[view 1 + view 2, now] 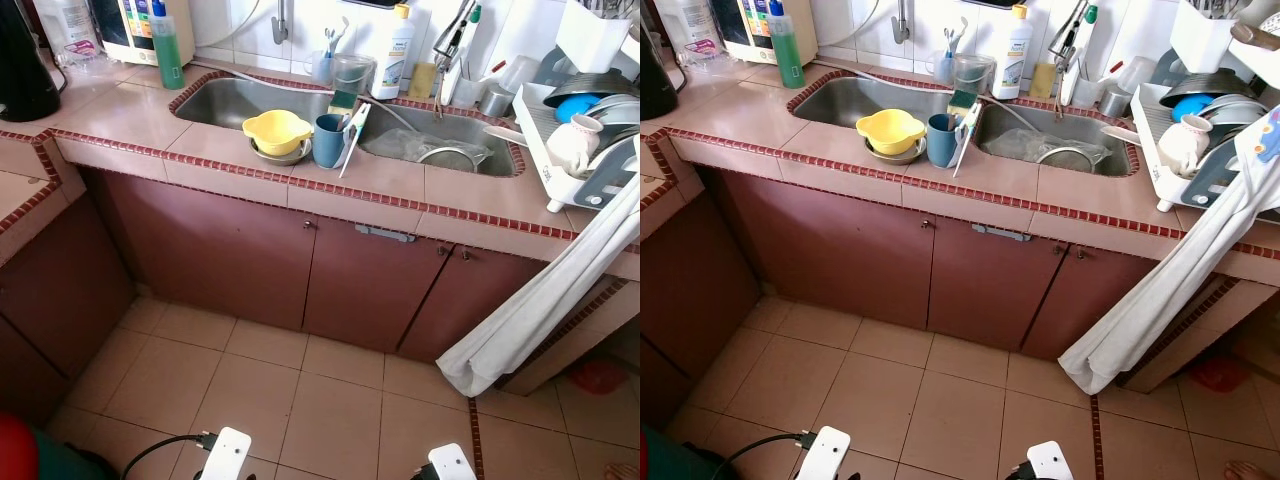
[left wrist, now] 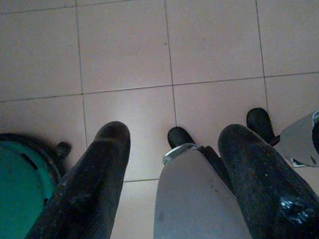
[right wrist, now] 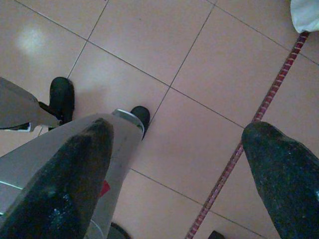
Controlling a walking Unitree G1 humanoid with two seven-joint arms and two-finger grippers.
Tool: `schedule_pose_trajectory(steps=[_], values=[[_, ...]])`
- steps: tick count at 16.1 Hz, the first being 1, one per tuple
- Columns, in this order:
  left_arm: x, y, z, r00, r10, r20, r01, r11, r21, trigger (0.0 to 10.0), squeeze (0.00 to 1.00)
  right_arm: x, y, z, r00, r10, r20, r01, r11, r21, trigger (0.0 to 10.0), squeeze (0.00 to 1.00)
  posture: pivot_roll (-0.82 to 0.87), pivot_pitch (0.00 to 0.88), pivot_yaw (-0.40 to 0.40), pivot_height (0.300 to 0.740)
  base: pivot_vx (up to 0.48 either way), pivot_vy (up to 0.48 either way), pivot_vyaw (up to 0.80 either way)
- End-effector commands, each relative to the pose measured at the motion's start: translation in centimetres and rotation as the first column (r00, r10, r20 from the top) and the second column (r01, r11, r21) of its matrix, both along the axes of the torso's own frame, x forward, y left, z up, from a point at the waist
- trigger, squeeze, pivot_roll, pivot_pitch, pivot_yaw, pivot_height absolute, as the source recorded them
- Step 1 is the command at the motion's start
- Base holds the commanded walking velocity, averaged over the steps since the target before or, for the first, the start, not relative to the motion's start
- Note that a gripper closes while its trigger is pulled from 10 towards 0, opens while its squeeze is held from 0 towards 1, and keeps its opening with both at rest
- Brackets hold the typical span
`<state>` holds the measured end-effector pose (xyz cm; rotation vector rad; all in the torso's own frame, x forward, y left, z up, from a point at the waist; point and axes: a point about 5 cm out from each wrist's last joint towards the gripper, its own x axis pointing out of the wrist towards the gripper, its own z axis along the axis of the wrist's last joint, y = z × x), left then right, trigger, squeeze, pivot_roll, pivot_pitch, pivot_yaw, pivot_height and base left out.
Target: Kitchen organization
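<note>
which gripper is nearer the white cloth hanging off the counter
Right. The right gripper hangs low over the floor tiles on the white cloth's side; the left gripper hangs farther off, beside a green bin.

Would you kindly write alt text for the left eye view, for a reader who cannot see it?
A pink tiled kitchen counter with a steel double sink stands over maroon cabinet doors. On the counter's front edge sit a yellow plastic bowl and a blue cup; a white dish rack is at right, with a white cloth hanging from it.

We see the tiled counter [image 1: 300, 175] bearing a yellow bowl [image 1: 276, 131], blue cup [image 1: 328, 140] and dish rack [image 1: 560, 150].
</note>
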<state>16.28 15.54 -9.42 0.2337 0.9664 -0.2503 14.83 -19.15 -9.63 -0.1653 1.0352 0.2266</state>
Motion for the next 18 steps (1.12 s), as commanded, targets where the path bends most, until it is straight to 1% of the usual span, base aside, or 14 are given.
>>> schedule_pose_trajectory(steps=[1,4,5,6,9,10,11,12,13,14,15,16,17,18], values=[[4.0,0.2,1.9,0.993,0.024,0.119,-0.026,1.000,0.010,10.0,0.00,6.0,1.7,2.5,0.983,0.067,0.173,-0.049,0.993,-0.106,10.0,0.00,-0.03,0.000,0.011,0.740,0.000,0.000,0.00],[4.0,0.1,1.9,0.992,0.022,0.122,-0.023,1.000,0.007,10.0,0.00,6.1,1.7,2.5,0.982,0.074,0.174,-0.055,0.992,-0.112,10.0,0.00,-0.03,0.000,0.008,0.740,0.000,0.000,0.00],[5.8,-0.5,3.1,0.978,0.021,0.208,-0.013,0.999,-0.040,10.0,0.00,6.7,1.7,3.0,0.974,0.052,0.221,-0.036,0.996,-0.077,10.0,0.00,-0.03,0.000,0.000,0.740,0.000,0.000,0.00],[6.6,-0.8,3.7,0.967,0.020,0.254,-0.003,0.998,-0.070,10.0,0.00,6.9,1.7,3.2,0.970,0.044,0.241,-0.029,0.997,-0.065,10.0,0.00,-0.03,0.000,-0.004,0.740,0.000,0.000,0.00],[6.8,-0.8,3.9,0.961,0.032,0.273,-0.013,0.997,-0.070,10.0,0.00,7.0,1.6,3.3,0.967,0.054,0.250,-0.036,0.996,-0.076,10.0,0.00,-0.02,0.000,-0.009,0.740,0.000,0.000,0.00],[7.7,-1.0,4.6,0.950,0.064,0.305,-0.023,0.990,-0.137,10.0,0.00,8.1,1.6,4.0,0.954,0.033,0.299,-0.016,0.998,-0.058,10.0,0.00,-0.02,0.000,-0.014,0.740,0.000,0.000,0.00],[8.7,-1.1,5.5,0.933,0.083,0.350,-0.019,0.983,-0.181,10.0,0.00,9.1,1.7,4.8,0.938,0.006,0.346,0.005,1.000,-0.029,10.0,0.00,-0.02,0.000,-0.016,0.740,0.000,0.000,0.00],[9.3,-1.2,6.0,0.922,0.075,0.380,-0.005,0.983,-0.183,10.0,0.00,9.7,1.7,5.3,0.927,-0.010,0.375,0.014,1.000,-0.008,10.0,0.00,-0.02,0.000,-0.016,0.740,0.000,0.000,0.00],[10.7,-1.3,7.3,0.891,0.038,0.452,0.024,0.991,-0.131,10.0,0.00,11.1,1.8,6.4,0.899,-0.021,0.437,0.017,1.000,0.015,10.0,0.00,-0.02,0.000,-0.016,0.740,0.000,0.000,0.00],[11.5,-1.4,8.0,0.876,0.023,0.482,0.035,0.993,-0.110,10.0,0.00,11.8,1.8,7.1,0.883,-0.026,0.469,0.019,1.000,0.021,10.0,0.00,-0.02,0.000,-0.016,0.740,0.000,0.000,0.00],[12.6,-1.7,9.0,0.855,0.024,0.517,0.041,0.993,-0.114,10.0,0.00,12.6,1.8,7.8,0.861,-0.035,0.508,0.024,0.999,0.029,10.0,0.00,-0.02,0.000,-0.014,0.740,0.000,0.000,0.00],[13.8,-2.0,10.5,0.819,0.041,0.572,0.053,0.988,-0.147,10.0,0.00,13.5,2.0,8.8,0.831,-0.051,0.554,0.030,0.998,0.048,10.0,0.00,-0.03,0.000,-0.009,0.740,0.000,0.000,0.00],[14.5,-2.1,11.4,0.787,0.057,0.614,0.067,0.982,-0.177,10.0,0.00,14.1,2.2,9.4,0.810,-0.068,0.583,0.036,0.997,0.067,10.0,0.00,-0.04,0.000,-0.001,0.740,0.000,0.000,0.00],[15.1,-2.0,12.8,0.730,0.093,0.677,0.089,0.969,-0.229,10.0,0.00,14.9,2.4,10.4,0.768,-0.103,0.632,0.047,0.993,0.104,10.0,0.00,-0.05,0.000,0.006,0.740,0.000,0.000,0.00]])
